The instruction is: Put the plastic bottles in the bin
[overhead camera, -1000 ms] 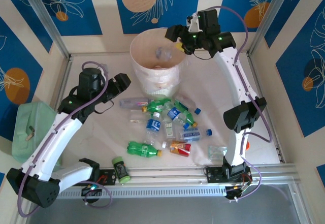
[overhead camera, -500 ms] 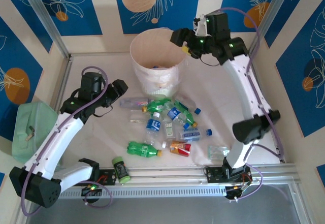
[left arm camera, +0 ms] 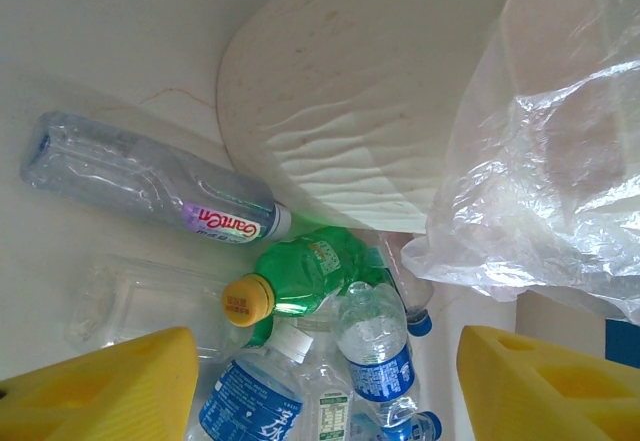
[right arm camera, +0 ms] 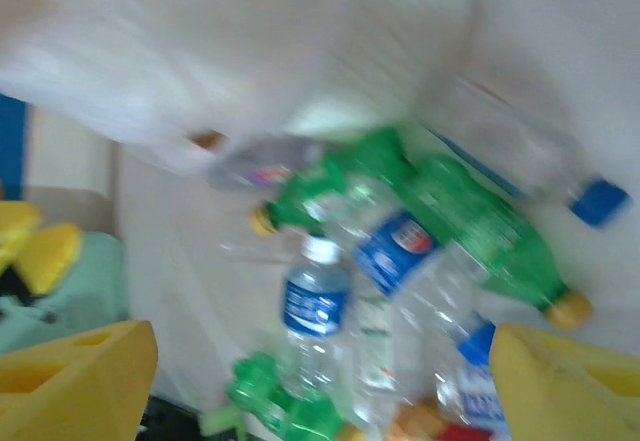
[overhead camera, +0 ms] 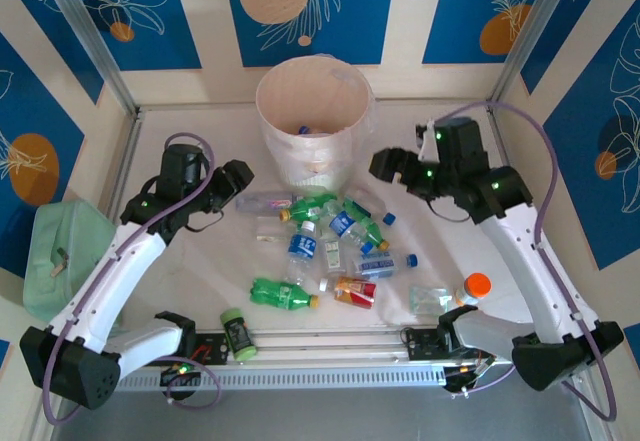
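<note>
Several plastic bottles [overhead camera: 330, 236] lie heaped on the table in front of the cream bin [overhead camera: 310, 121], which holds a bottle [overhead camera: 304, 130] at its bottom. My left gripper [overhead camera: 238, 173] hovers open left of the pile, near a clear bottle [overhead camera: 265, 202]; its view shows that clear bottle [left arm camera: 150, 181], a green bottle [left arm camera: 310, 271] and blue-labelled bottles [left arm camera: 375, 356] between the yellow fingers [left arm camera: 100, 386], with the bin [left arm camera: 350, 111] behind. My right gripper [overhead camera: 390, 166] hangs open and empty right of the bin, above the pile; its blurred view shows green bottles [right arm camera: 480, 221] and blue-labelled bottles [right arm camera: 315, 301].
A mint-green container [overhead camera: 60, 256] sits at the left edge. A small dark jar with a green lid [overhead camera: 236, 333] lies by the front rail. A flat clear plastic scrap [overhead camera: 428, 299] and an orange-capped object [overhead camera: 477, 286] are at the front right.
My right gripper has swung from over the bin's rim down and right to beside the pile; the bottle seen in the bin's mouth has dropped to its bottom. The left gripper barely shifted.
</note>
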Available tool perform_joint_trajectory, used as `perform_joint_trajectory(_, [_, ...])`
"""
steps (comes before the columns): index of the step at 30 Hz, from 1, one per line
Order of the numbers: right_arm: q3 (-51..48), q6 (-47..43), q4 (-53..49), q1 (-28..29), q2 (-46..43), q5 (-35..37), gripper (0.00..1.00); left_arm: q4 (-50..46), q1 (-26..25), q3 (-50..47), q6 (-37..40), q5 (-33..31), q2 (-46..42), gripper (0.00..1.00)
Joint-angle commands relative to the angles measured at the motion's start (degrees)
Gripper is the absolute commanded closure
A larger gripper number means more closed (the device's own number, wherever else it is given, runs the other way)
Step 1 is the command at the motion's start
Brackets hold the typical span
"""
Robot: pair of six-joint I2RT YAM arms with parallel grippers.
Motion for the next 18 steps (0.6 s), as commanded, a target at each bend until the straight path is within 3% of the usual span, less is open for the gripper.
perform_joint_trajectory(1, [-4.20,0.02,-2.75,-1.51,-1.25,1.72,0.13,1.19,0.57,-1.37,-1.23,1.77,0.35,0.32])
perform_joint_trajectory(8, [-6.92,-2.63,0.64,-6.52,7.80,-1.63,0.11,2.30,0.54,-1.39,-1.90,2.59,0.03,0.33])
perform_joint_trajectory(18, [0.96,-5.55,1.81,-8.01,25.66,2.65,0.05,5.18,0.56,-5.03,-3.49,3.82,-1.85,0.34])
